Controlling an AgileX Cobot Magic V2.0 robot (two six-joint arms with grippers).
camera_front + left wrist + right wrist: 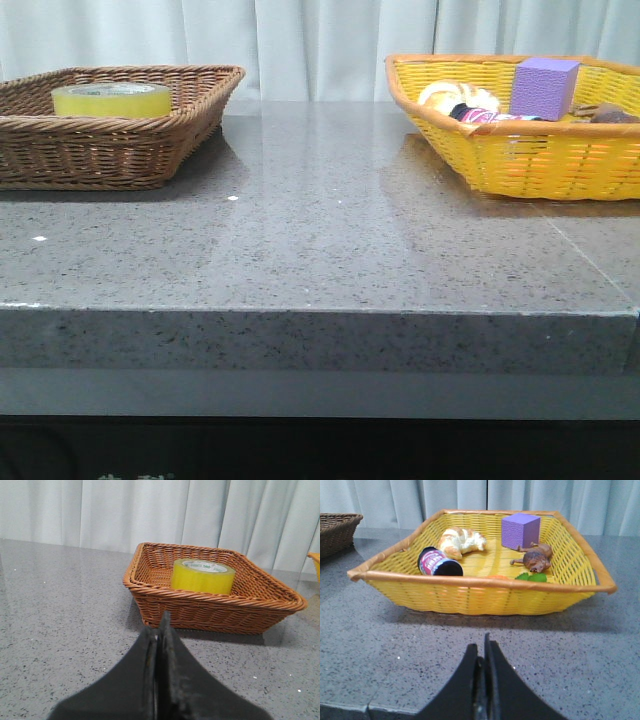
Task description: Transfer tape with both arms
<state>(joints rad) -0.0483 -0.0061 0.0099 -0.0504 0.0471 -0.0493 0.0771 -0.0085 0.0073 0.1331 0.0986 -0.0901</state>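
The yellow-green tape roll point(111, 99) lies flat in the brown wicker basket point(100, 150) at the table's far left; it also shows in the left wrist view point(202, 576) inside that basket point(210, 611). My left gripper point(160, 630) is shut and empty, over bare table a short way in front of the brown basket. My right gripper point(483, 652) is shut and empty, over bare table in front of the yellow basket point(480, 594). Neither arm shows in the front view.
The yellow basket point(530, 150) at the far right holds a purple cube point(544, 87), a croissant point(461, 541), a small can point(439, 562), a brown toy animal point(536, 557) and green leaves point(531, 577). White curtains hang behind. The grey stone table point(320, 250) ends at a front edge.
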